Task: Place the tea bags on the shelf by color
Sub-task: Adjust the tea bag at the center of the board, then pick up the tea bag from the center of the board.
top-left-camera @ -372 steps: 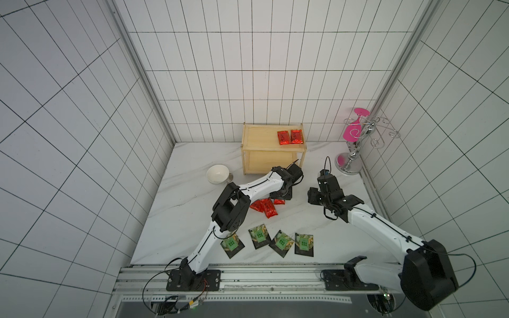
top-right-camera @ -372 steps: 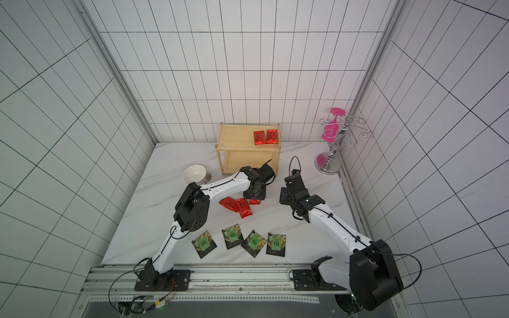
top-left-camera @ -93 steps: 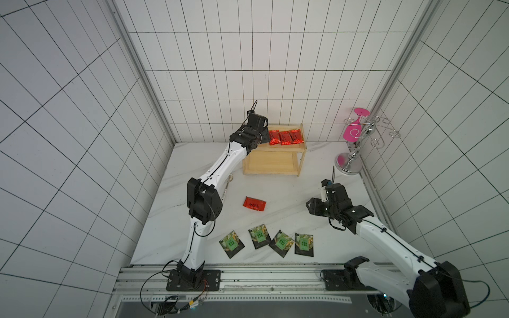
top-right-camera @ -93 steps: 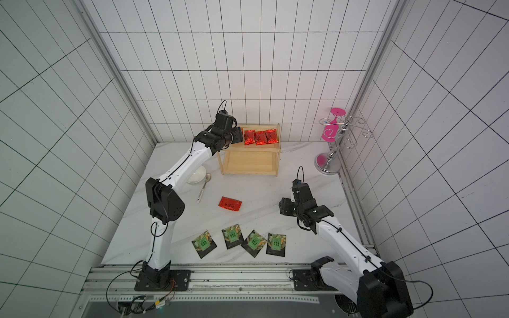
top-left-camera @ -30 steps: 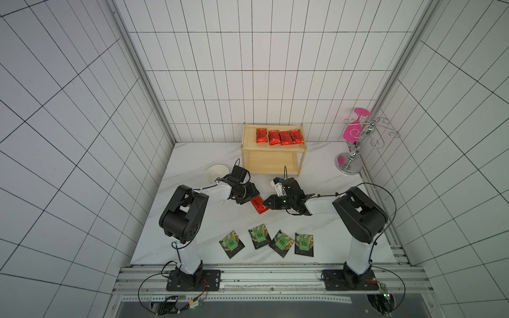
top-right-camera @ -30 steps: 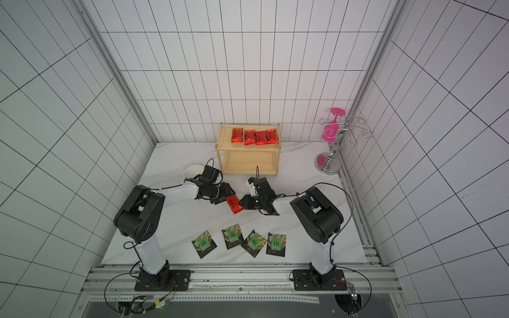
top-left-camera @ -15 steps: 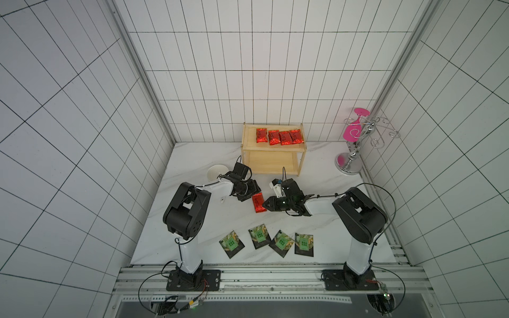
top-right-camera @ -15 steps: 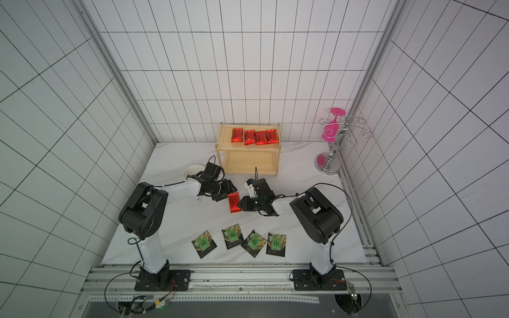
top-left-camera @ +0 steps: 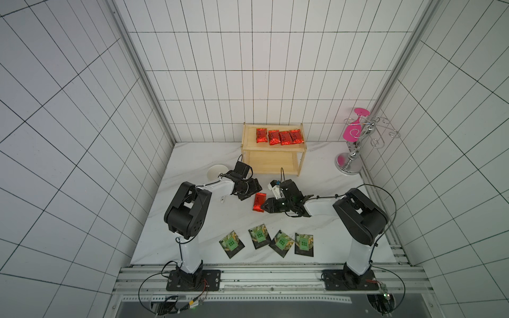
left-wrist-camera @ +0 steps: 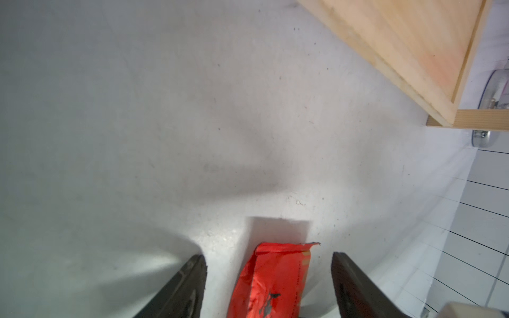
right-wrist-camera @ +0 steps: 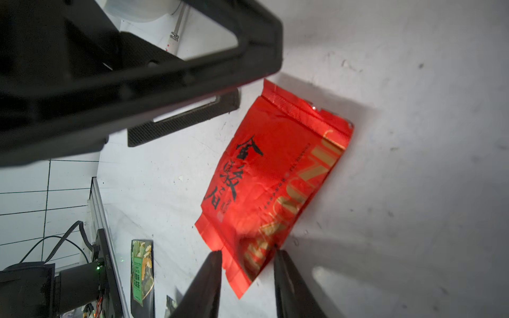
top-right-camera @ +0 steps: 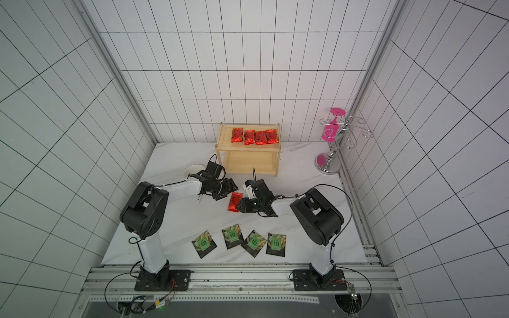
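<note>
One red tea bag [top-left-camera: 259,202] [top-right-camera: 235,202] lies on the marble table between my two grippers. My left gripper [top-left-camera: 254,190] [left-wrist-camera: 268,258] is open, its fingers [left-wrist-camera: 192,275] standing well clear on either side of the bag's end [left-wrist-camera: 275,278]. My right gripper [top-left-camera: 266,205] [right-wrist-camera: 248,253] is open at the opposite end, with a corner of the bag [right-wrist-camera: 275,176] between its fingertips. Several red tea bags [top-left-camera: 279,136] [top-right-camera: 254,136] lie in a row on the top tier of the wooden shelf [top-left-camera: 272,149] [top-right-camera: 248,149]. Several green-labelled sachets [top-left-camera: 259,236] [top-right-camera: 232,235] lie near the table's front edge.
A white bowl [top-left-camera: 216,173] [top-right-camera: 194,170] sits behind the left arm, with a spoon [right-wrist-camera: 176,30] beside it. A chrome wire stand [top-left-camera: 347,165] [top-right-camera: 329,165] holding a pink glass stands at the back right corner. Tiled walls close in three sides.
The left gripper's jaws have widened and the right gripper's have narrowed around the red tea bag. The bag has turned from slanted to nearly lengthwise between them, and the left gripper has shifted slightly toward it.
</note>
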Tool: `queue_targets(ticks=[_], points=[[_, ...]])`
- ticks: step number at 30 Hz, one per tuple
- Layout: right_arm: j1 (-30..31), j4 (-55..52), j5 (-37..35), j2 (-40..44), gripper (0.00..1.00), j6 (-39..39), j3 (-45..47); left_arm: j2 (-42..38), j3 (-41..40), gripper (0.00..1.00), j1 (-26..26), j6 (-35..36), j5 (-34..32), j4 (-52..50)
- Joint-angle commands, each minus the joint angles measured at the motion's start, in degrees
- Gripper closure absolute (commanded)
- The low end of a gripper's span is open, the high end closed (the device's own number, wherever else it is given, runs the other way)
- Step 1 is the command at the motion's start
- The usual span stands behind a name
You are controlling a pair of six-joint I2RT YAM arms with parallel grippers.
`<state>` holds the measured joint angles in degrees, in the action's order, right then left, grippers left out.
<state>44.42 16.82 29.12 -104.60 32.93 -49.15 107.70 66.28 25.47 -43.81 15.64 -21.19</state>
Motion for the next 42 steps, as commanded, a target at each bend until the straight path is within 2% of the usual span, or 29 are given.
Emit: queue_targets(ticks=[1, 5, 7, 10, 13, 16, 24, 36, 39, 42], points=[[-0.63, -4.16, -2.19, 8.19, 0.61, -3.05, 0.73, -4.13, 1.06, 0.19, 1.51, 4.25, -11.38, -8.39], [-0.92, -6.54, -6.93, 16.1, 0.6, -4.66, 5.22, -7.24, 3.52, 0.11, 8.57, 7.25, -27.16, -14.74], [-0.43, -6.64, -12.72, 20.29, 0.62, -5.16, 9.33, -6.41, 6.15, 0.1, 12.11, 7.63, -33.33, -18.55], [0.05, -6.91, -20.9, 26.02, 0.61, -5.98, 14.59, -3.68, 10.26, 0.09, 15.41, 6.99, -37.69, -23.06], [0.05, -9.07, -25.85, 28.65, 0.6, -6.52, 16.8, -1.57, 11.93, 0.08, 17.35, 6.6, -38.31, -24.65], [-0.12, -9.66, -27.61, 27.97, 0.59, -6.39, 17.57, -0.12, 12.33, 0.03, 18.34, 6.46, -37.17, -24.78], [-0.3, -10.36, -26.35, 23.67, 0.59, -5.95, 15.94, 3.64, 12.64, 0.02, 19.0, 6.28, -34.37, -25.37], [-0.3, -9.96, -25.26, 21.45, 0.6, -5.51, 15.04, 6.58, 12.5, 0.02, 19.26, 7.78, -31.11, -22.57], [-0.33, -9.92, -25.17, 21.36, 0.6, -5.51, 15.11, 7.94, 12.57, 0.07, 19.29, 7.47, -30.76, -22.49], [-0.35, -9.87, -25.17, 21.28, 0.6, -5.51, 15.2, 8.68, 12.78, 0.17, 19.26, 7.21, -30.86, -22.49]])
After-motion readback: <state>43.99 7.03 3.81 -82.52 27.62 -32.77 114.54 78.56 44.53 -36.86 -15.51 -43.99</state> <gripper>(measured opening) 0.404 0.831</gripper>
